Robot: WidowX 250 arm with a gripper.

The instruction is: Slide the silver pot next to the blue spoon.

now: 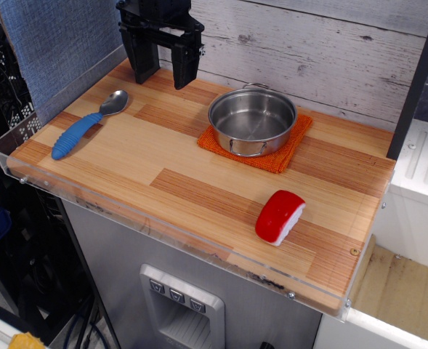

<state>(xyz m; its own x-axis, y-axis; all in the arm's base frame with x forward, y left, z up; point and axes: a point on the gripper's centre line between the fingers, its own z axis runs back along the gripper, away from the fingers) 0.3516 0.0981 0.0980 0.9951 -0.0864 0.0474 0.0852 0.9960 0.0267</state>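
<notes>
Red-and-white piece (280,217): nearest the camera, lying on the wooden surface (163,163) close to its front right edge, well apart from everything else.
Blue spoon (89,124): on the left side of the surface, ribbed handle pointing toward the front left, metal bowl angled toward the back.
Silver pot (252,121): upright on an orange cloth (283,155) right of centre, interior shiny and bare, one wire loop handle showing at its far rim; well apart from the blue spoon.
Gripper (168,70): black, hanging over the back of the surface, between spoon and pot and behind both; jaws spread apart, holding nothing, touching neither thing.
Backdrop: grey plank wall (308,51) behind.
</notes>
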